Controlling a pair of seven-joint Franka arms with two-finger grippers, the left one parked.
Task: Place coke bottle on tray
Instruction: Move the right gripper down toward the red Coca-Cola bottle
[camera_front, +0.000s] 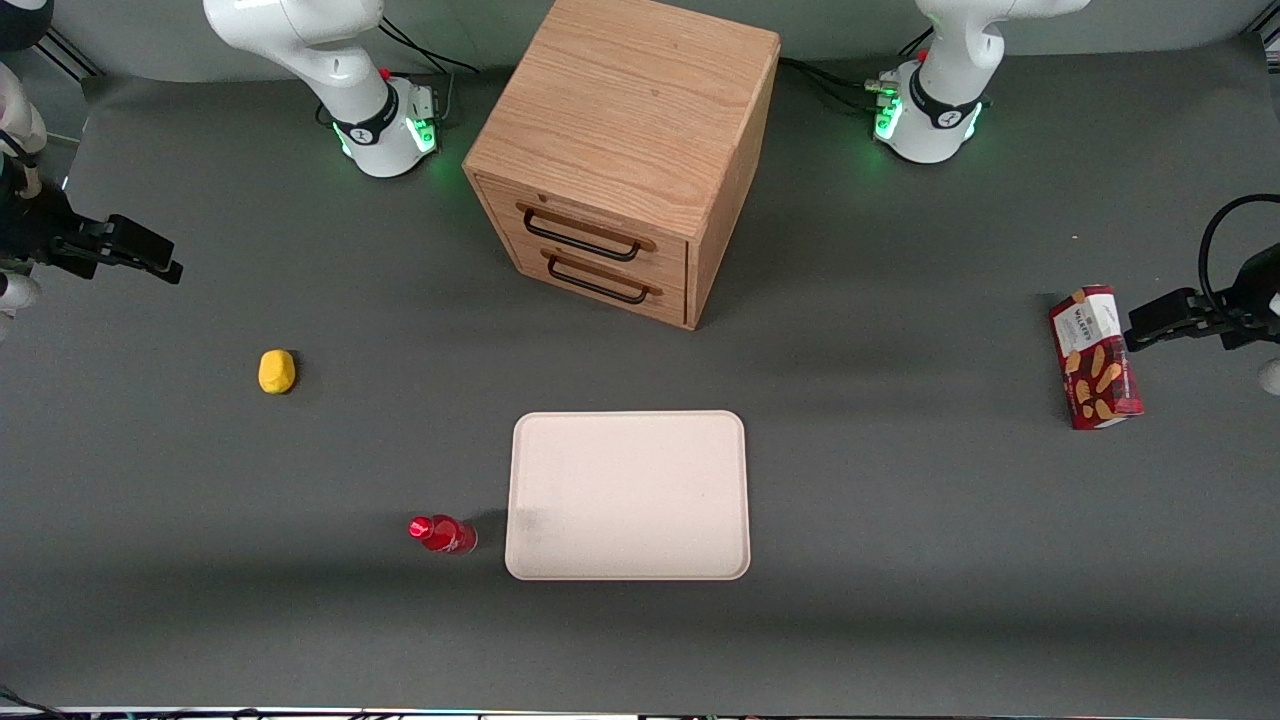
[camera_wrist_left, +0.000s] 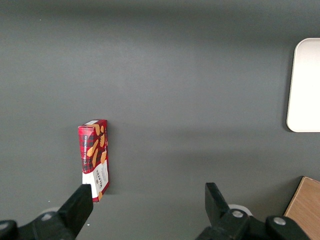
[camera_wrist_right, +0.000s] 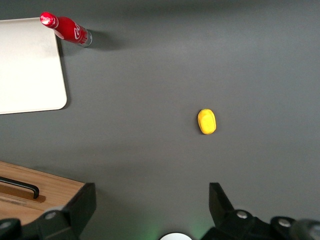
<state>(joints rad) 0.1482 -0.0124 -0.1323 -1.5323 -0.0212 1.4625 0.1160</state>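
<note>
right arm: raised at its own end of the bench | gripper: fingers spread apart, holding nothing, pointing down

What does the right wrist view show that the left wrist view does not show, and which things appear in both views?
Only the right wrist view shows the coke bottle standing on the table beside the tray, the yellow lump, and the open gripper, high above the table and holding nothing. Only the left wrist view shows the red biscuit box. Both views share the tray, a corner of the wooden drawer cabinet and the grey table.
</note>
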